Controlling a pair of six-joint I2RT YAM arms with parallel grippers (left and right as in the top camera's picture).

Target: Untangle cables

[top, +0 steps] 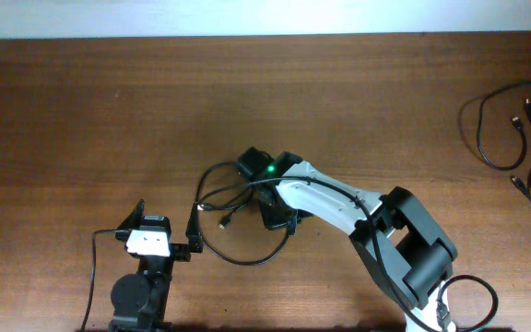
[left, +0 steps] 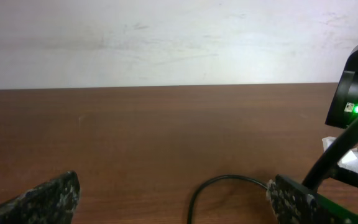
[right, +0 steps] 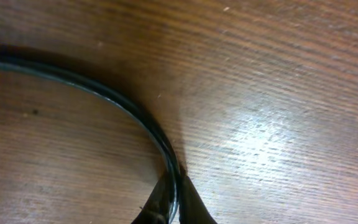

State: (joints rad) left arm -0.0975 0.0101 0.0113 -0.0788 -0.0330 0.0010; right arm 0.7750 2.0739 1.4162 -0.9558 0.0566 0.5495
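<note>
Brown wood-grain table point(top: 81, 111) is filling the overhead view. At the lower left of that view the left arm point(top: 136, 297) is rising from the bottom edge, and the left gripper point(top: 166, 219) is pointing toward the top of the frame with its fingers spread wide and holding nothing. In the left wrist view one finger point(left: 45, 199) is showing at the lower left corner and the other at the lower right, with wood and a black cable between them. Just right of this gripper, near the centre of the overhead view, the tangled cables point(top: 227, 218) are lying on the wood as one large loop crossed by shorter lengths with small plug ends. The gripper's right-hand finger is standing at the left side of the tangle, though contact cannot be told. Part of that loop point(left: 229, 178) is curving along the bottom of the left wrist view. At the upper right of the tangle the right gripper point(right: 175, 211) is hanging close to the table, with a green light point(top: 271, 170) glowing on its wrist. From there the right arm point(top: 339, 205) is stretching back to the lower right corner. In the right wrist view its fingertips are pinching one black strand point(right: 135, 116), which is sweeping in from the left edge. At the far right edge of the overhead view, well apart, the separate cables point(top: 498, 167) are lying in loose loops.
</note>
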